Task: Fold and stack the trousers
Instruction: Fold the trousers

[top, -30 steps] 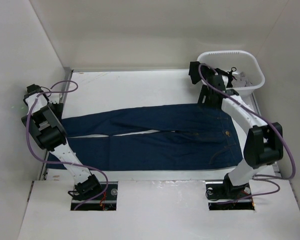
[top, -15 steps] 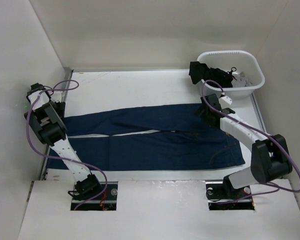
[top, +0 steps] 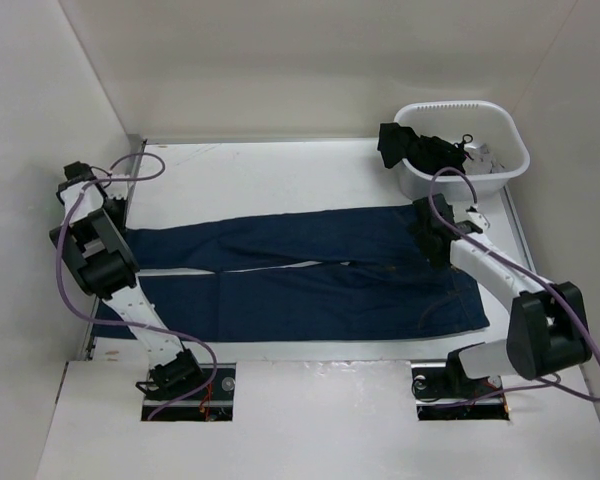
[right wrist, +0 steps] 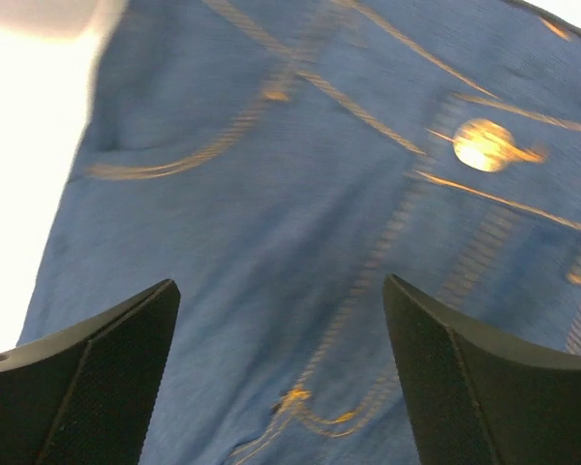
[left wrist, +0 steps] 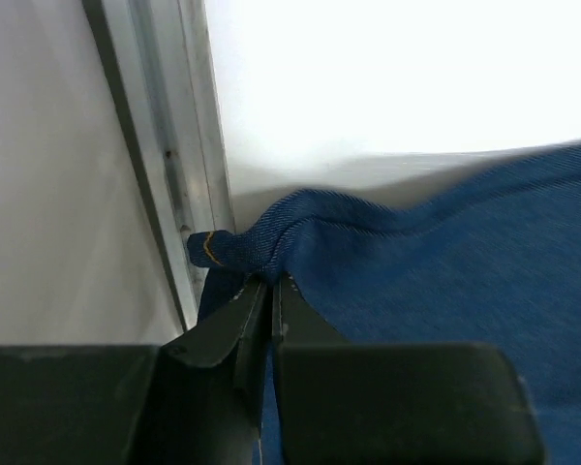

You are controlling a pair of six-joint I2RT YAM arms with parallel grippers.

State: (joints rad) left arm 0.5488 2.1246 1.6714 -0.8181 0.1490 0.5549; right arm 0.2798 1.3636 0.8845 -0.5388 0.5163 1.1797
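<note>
Well, the long dark navy-blue denim trousers lie flat across the white table, legs running out to the left and the waistband to the right, not yet folded at all. The left gripper is pinched tight on the hem of one leg, right against the aluminium rail at the table's edge; the cloth bunches up into a little roll just above the fingertips. The right gripper hangs over the waistband end with its jaws spread wide and nothing in them, orange stitching and a brass button showing below.

To my eye the step is getting both ends in hand for the first fold. The right side wants a bite on the waistband edge, not on the flat middle of the cloth, and both ends should rise together so the legs don't drag or twist.

In the far right corner sits a white slotted plastic basket. A smaller black garment spills over its near rim; what else is inside I can't make out.
</note>
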